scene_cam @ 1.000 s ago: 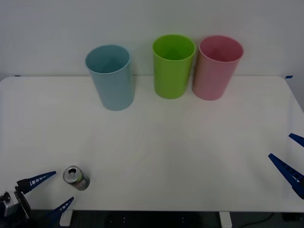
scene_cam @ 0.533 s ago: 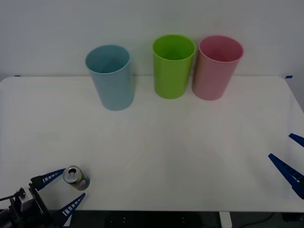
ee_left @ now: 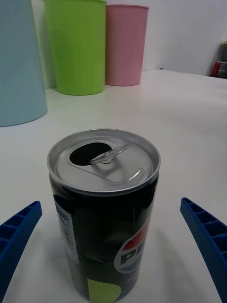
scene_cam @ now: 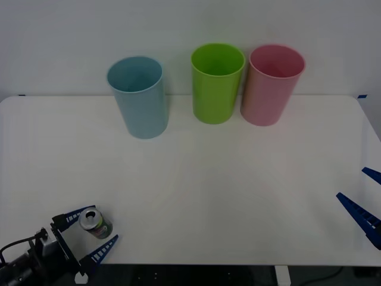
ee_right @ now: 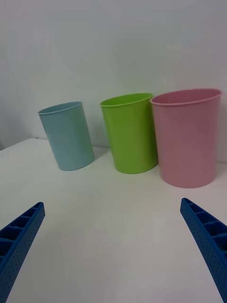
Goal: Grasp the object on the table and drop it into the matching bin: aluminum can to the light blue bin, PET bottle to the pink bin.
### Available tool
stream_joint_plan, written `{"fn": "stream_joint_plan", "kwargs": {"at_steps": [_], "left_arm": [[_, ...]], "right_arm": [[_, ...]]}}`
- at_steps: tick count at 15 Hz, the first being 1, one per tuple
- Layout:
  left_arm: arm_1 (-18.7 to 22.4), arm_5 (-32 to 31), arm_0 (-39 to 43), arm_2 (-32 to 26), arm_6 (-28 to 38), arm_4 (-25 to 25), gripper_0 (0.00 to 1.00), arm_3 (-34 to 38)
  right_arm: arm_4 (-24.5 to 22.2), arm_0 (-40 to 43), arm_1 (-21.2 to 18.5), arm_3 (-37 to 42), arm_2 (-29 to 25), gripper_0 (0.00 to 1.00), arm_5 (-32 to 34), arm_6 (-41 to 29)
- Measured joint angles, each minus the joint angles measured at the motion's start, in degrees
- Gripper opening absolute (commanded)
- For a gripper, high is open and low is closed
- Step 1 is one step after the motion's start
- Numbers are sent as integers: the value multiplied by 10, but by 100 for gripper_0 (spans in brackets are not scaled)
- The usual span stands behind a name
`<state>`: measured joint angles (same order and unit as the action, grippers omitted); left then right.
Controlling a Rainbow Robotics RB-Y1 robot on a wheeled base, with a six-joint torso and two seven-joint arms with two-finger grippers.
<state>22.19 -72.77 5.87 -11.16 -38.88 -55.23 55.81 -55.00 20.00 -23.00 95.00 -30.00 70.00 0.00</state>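
White, wide tabletop (scene_cam: 238, 196) with rounded corners carries a tall pale blue plastic bin (scene_cam: 138, 95), a lime green bin (scene_cam: 217, 82) and a pink bin (scene_cam: 271, 83) along its far edge. Near the front left corner stands the small dark aluminum can (scene_cam: 94, 222), silver top opened. Left hand (scene_cam: 89, 235) straddles it, blue fingers spread wide, seemingly not touching. Right hand (scene_cam: 364, 199) hangs open at the right edge.

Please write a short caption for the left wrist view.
Opened aluminum can standing upright between the open left gripper's blue fingers.
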Motion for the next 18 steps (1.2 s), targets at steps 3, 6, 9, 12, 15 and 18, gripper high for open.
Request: {"fn": "stream_joint_plan", "kwargs": {"at_steps": [3, 6, 9, 12, 15, 18], "left_arm": [[-9, 2, -2, 0, -3, -3, 100, 0], [-10, 3, -2, 0, -6, -3, 74, 0], [-10, 3, -2, 0, -6, -3, 0, 0], [-10, 3, -2, -1, -4, -1, 0, 0], [-10, 3, -2, -1, -3, 1, 0, 0], [-10, 3, -1, -7, -2, 2, 0, 0]], "right_arm": [[0, 0, 0, 0, 0, 100, 0, 0], [0, 0, 0, 0, 0, 100, 0, 0], [0, 0, 0, 0, 0, 100, 0, 0], [0, 0, 0, 0, 0, 100, 0, 0], [0, 0, 0, 0, 0, 100, 0, 0], [0, 0, 0, 0, 0, 100, 0, 0]]}}
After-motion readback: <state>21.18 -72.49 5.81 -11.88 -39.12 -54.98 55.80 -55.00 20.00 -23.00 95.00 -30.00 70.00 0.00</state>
